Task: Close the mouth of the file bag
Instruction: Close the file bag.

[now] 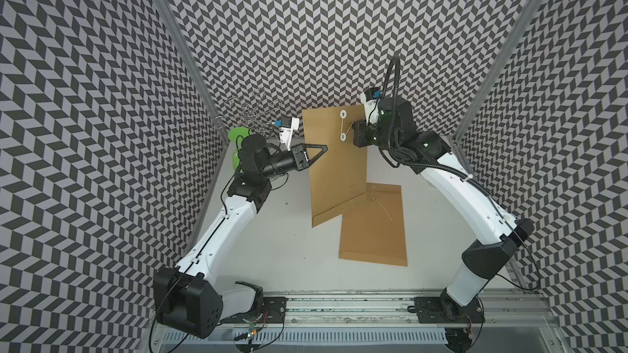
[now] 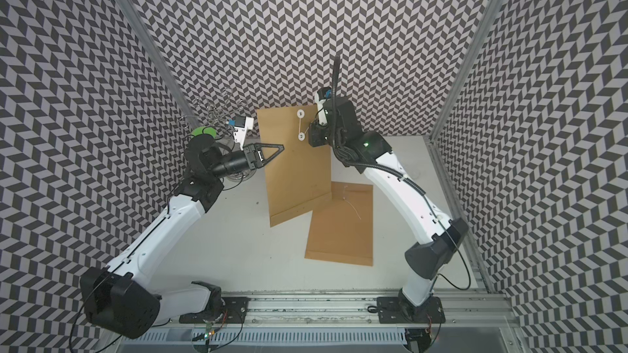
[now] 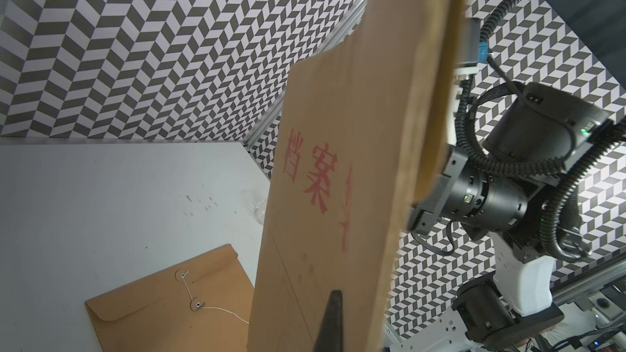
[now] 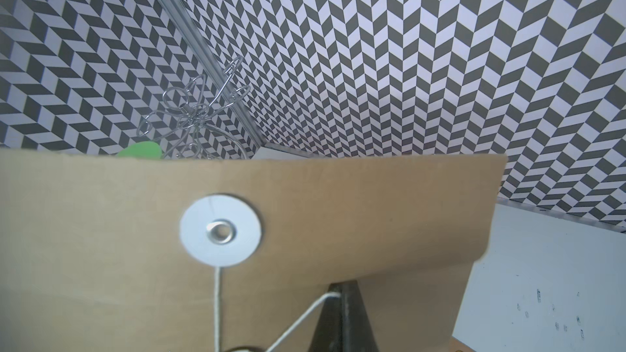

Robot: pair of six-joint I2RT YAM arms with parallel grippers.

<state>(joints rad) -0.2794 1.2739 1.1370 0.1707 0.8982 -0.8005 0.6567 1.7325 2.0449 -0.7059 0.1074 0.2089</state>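
**String part wound, bag held off the bench**

The bag [image 1: 336,164] hangs upright over the bench [image 1: 289,232], between the two arms. The left pincer [image 1: 324,148] is closed on its left edge. The right pincer [image 1: 353,126] is closed on the string [image 4: 305,313], just beside the bag's right edge.

The flap looks folded down. The string runs taut from the upper disc [image 1: 342,114] to the lower disc [image 1: 342,136] and on to the right pincer. I judge the winding begun but not finished: more turns round the discs are left, then the release. A second bag [image 1: 373,225] lies flat on the bench.

Both top views show the arms and both bags, but the string only as a thin line. The right wrist view shows the string meeting the pincer tip; the lower disc is cut off at its edge. The left wrist view shows the held bag's other face, with red characters [image 3: 315,177], and none of its discs
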